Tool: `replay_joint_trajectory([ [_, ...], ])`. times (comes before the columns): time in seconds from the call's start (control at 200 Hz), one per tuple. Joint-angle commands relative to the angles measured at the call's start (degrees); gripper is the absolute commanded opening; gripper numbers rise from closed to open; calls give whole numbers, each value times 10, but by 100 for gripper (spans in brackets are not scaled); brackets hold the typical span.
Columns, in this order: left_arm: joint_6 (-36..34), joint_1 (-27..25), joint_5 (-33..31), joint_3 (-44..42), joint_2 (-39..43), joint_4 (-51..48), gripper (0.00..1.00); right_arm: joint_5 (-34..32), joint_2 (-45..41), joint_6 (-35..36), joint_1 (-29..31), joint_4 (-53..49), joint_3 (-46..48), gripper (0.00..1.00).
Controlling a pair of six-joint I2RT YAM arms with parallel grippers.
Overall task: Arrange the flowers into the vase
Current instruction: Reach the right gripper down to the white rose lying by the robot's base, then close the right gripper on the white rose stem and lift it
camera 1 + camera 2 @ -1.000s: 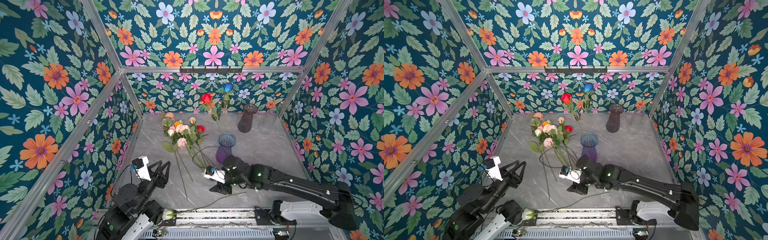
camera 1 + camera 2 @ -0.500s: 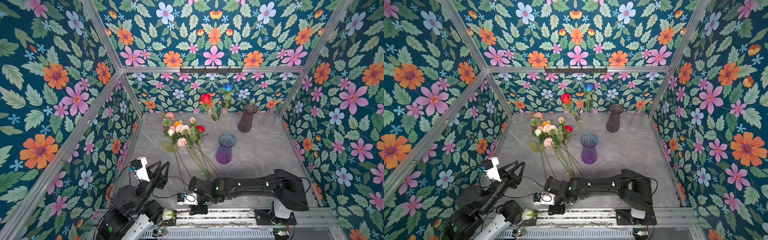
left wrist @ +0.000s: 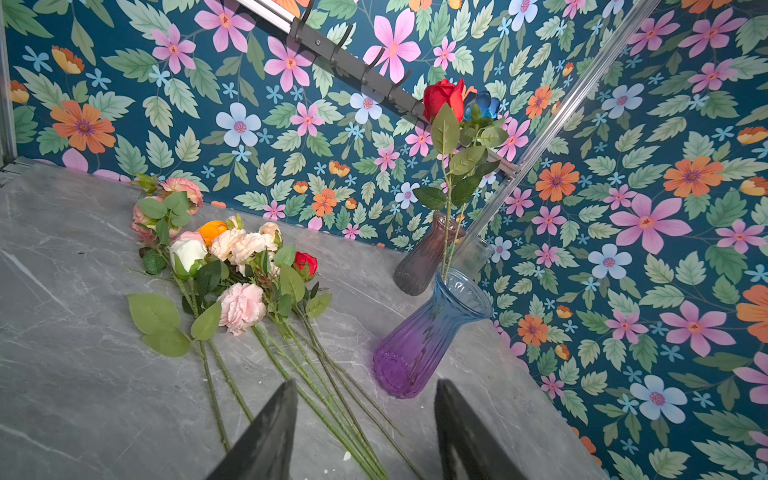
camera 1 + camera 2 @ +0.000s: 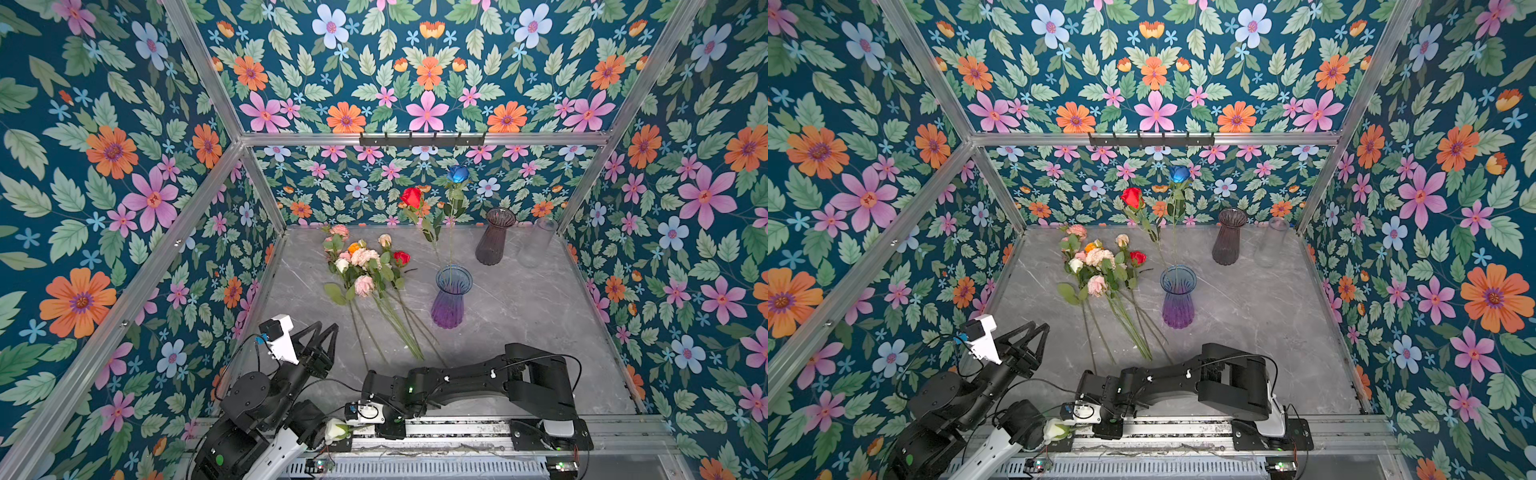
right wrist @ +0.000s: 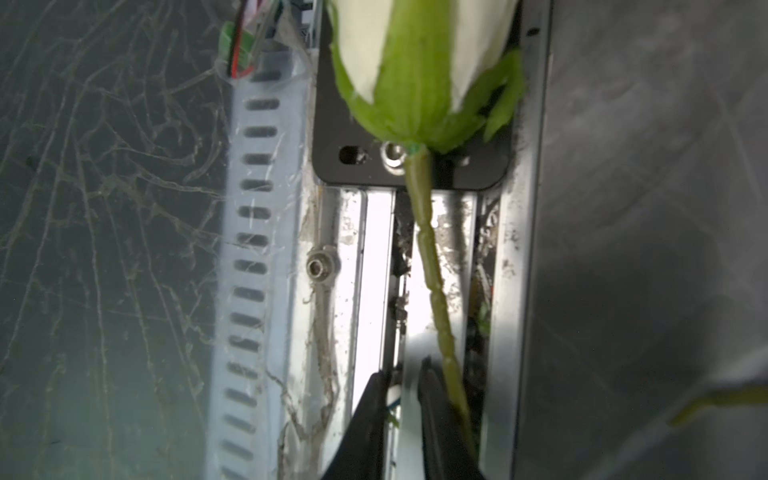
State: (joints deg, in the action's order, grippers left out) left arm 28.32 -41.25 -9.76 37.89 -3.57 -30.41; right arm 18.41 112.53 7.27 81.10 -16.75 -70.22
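The right arm lies folded low across the lower edge of both top views, forearm pointing to the left of the frame over the front rail (image 4: pixel 457 428). In the right wrist view, the right gripper (image 5: pixel 403 370) has its jaws close together with a narrow gap. The stem of the white rose (image 5: pixel 415 62) runs along the outer side of one finger, and we cannot tell whether it is clamped. This rose lies on the rail with its head (image 4: pixel 336 431) against the left arm's base. The left gripper (image 4: pixel 325 328) is raised at lower left, jaws apart and holding nothing, aimed up-frame. The loose flowers (image 4: pixel 361 266) lie on the bench (image 4: pixel 540 332) at centre, their stems fanning down-frame between the two arms. Just to their right stands the blue-to-purple vase (image 4: pixel 449 299), upright, holding a red rose (image 4: pixel 411 196) and a blue rose (image 4: pixel 457 173). A dark vase (image 4: pixel 494 237) and a clear cylinder (image 4: pixel 538 241) stand at the back right.
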Motion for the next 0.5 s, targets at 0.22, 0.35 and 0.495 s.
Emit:
replay_joint_trajectory([
  [0.22,1,0,-3,-1,-3,13,56,-29,-79,14,6,25,46,29],
  [0.35,1,0,-4,-1,-3,13,56,-60,-83,9,5,21,46,38],
  [0.495,1,0,-4,-1,-5,13,56,-82,-31,5,-5,-4,17,40],
])
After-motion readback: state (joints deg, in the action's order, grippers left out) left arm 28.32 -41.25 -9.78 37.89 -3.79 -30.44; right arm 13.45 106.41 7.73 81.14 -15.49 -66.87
